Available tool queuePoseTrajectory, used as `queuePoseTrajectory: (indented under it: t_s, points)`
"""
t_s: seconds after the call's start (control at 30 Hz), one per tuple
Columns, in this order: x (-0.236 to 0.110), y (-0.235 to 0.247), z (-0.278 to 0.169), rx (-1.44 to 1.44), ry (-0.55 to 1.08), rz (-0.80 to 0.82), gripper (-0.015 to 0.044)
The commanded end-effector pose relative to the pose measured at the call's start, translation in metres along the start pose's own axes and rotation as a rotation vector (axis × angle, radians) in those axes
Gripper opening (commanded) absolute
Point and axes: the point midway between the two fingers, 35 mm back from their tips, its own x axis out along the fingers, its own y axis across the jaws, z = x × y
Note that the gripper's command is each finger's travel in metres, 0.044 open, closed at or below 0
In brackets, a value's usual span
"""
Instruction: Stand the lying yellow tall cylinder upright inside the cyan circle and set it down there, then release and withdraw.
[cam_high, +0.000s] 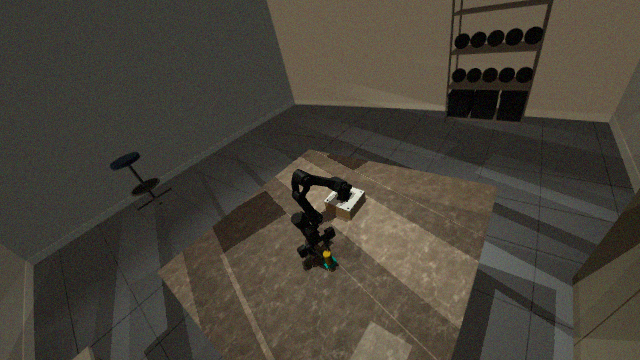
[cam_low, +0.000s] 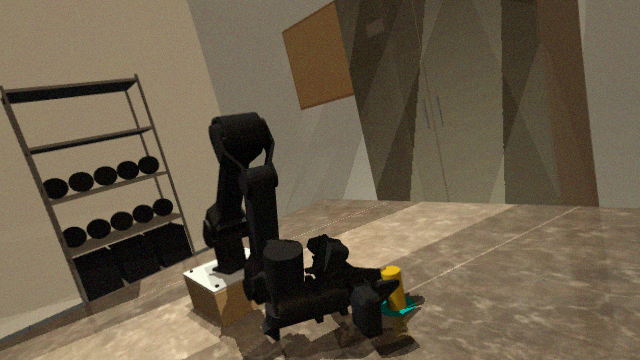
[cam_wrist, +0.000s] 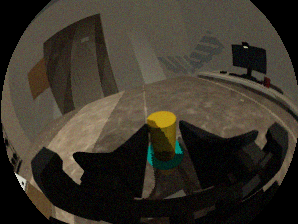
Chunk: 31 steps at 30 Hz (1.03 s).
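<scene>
The yellow tall cylinder (cam_high: 327, 257) (cam_low: 393, 287) (cam_wrist: 165, 137) stands upright on the cyan circle (cam_low: 408, 303) (cam_wrist: 178, 156). Its base is inside the ring's outline as far as the wrist view shows; the near left part of the circle is partly hidden in the exterior view. My gripper (cam_low: 389, 278) (cam_wrist: 163, 125) is open, low and level, with one finger on each side of the cylinder. A narrow gap shows between the cylinder and the right finger in the wrist view; the left fingertip is very close to it, and contact there cannot be told.
The arm's base stands on a white-topped box (cam_high: 357, 196) (cam_low: 220, 300) on the brown patterned table surface (cam_high: 400, 270). A rack (cam_high: 490, 47) (cam_low: 100, 187), a stool (cam_high: 125, 160) and an orange board (cam_low: 320, 57) are far off in the room.
</scene>
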Motion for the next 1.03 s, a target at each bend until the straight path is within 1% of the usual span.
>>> queuePoseTrajectory:
  t_s: [0.0, 0.13, 0.17, 0.33, 0.83, 1.0]
  points:
    - [0.0, -0.001, 0.0, -0.007, 0.0, -0.005, 0.0289]
    - [0.0, -0.001, 0.0, -0.007, 0.0, -0.005, 0.0394]
    - [0.0, -0.001, 0.0, -0.007, 0.0, -0.005, 0.04]
    - [0.0, -0.001, 0.004, -0.01, -0.002, -0.005, 0.04]
    - [-0.013, 0.008, 0.085, -0.068, -0.043, -0.016, 0.04]
    - [-0.013, 0.007, 0.088, -0.068, -0.043, -0.021, 0.04]
